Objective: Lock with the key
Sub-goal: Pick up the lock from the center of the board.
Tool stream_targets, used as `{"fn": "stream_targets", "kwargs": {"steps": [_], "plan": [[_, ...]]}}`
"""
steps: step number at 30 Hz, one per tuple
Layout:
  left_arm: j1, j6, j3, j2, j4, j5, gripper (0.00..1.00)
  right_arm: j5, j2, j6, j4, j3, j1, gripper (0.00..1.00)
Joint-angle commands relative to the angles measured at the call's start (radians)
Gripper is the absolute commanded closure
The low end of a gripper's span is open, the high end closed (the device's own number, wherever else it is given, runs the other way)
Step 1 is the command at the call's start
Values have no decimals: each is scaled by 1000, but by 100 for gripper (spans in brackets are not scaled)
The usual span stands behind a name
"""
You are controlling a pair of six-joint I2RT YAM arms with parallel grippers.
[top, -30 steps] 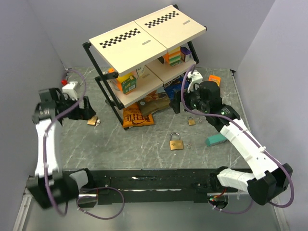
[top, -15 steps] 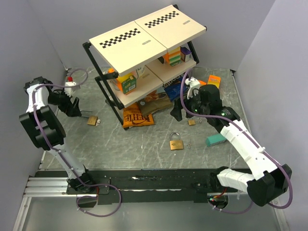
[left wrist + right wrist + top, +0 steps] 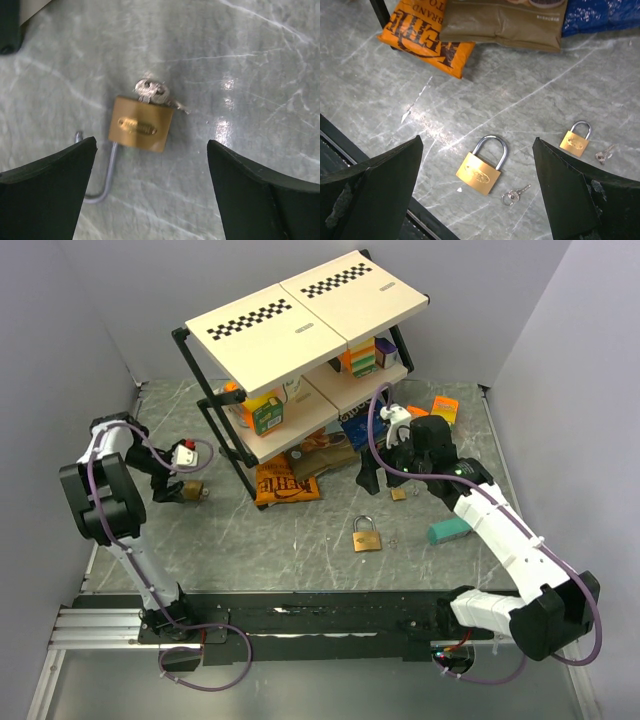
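Where padlock (image 3: 141,130) lies flat, its key (image 3: 152,92) points up-frame.

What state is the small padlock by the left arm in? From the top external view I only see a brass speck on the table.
Observer: The left wrist view shows the small brass padlock lying flat with its shackle swung open, one end free of the body.
Operator: Where is its key? I can't make one out from above.
Observer: The key is at the end of the body opposite the shackle, and it looks inserted in the keyhole.
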Motion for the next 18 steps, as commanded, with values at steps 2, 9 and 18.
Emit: {"fn": "stream_targets", "kwargs": {"steps": [2, 9, 18], "plan": [[-30, 245, 2, 52, -13, -9, 4, 6, 7, -13, -10, 47, -8, 1], [-47, 230, 45, 128, 16, -32, 5, 6, 13, -7, -16, 47, -6, 1], [-55, 218, 21, 165, 72, -101, 13, 6, 6, -7, -31, 41, -6, 1]]}}
